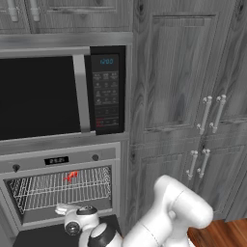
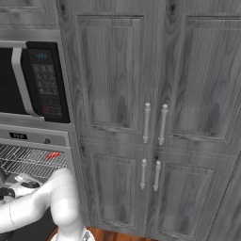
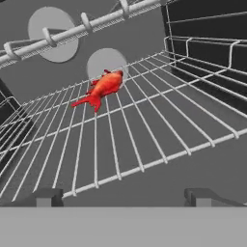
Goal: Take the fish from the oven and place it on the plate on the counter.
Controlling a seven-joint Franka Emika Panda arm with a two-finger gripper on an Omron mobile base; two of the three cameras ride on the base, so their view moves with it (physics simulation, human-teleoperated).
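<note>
Grey wood cabinets (image 2: 155, 117) flank the oven (image 1: 60, 193), its left side cut off, where the fish (image 3: 102, 87) lies on the wire rack (image 3: 125, 130) beyond the spread gripper (image 3: 123, 197).

1. Rendered pictures with even, soft, moderate light; no visible light source.
2. Both base views look slightly blurred and coarse, so the microwave keypad (image 1: 105, 91) text is unreadable.
3. Faint pale sheen lies on the grey cabinet doors (image 2: 117, 75); their handles cast no visible shadows.
4. The oven (image 1: 60, 193) interior is dim grey in the hand view, with the wire rack (image 3: 125, 130) sharp and bright.
</note>
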